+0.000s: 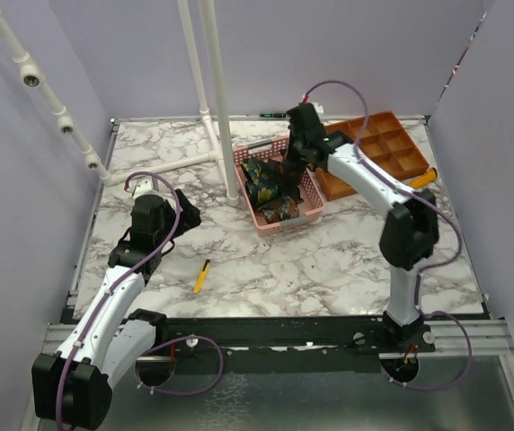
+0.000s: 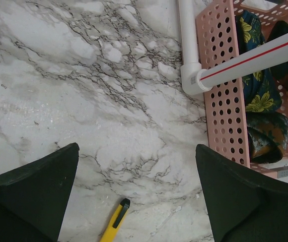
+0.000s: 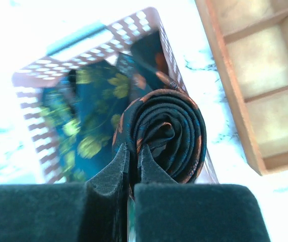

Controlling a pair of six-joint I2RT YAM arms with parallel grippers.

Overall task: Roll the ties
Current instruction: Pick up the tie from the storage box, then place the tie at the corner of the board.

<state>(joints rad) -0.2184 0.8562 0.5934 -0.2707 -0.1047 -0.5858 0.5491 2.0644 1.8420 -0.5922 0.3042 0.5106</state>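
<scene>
**One rolled tie pinched over the basket**

From above: finds right gripper (image 1: 290, 171) down at pink basket (image 1: 315, 208), among ties (image 1: 261, 180) heaped inside. Places left gripper (image 1: 183, 215) well apart over marble table (image 1: 329, 260), near yellow utility knife (image 1: 201, 276).

Left wrist: shows left fingers (image 2: 38, 191) spread wide, grasping nothing.

Right wrist: shows right fingers (image 3: 194, 212) clenched on the outer edge of rolled tie (image 3: 169, 133), with the other ties loose beneath and orange divider tray (image 3: 244, 101) just beside.

Probably a lift-out. Raise slowly and straight, clearing the basket wall. Avoid swinging, since so thin a pinch on one layer could let the coil unwind or slip.
</scene>
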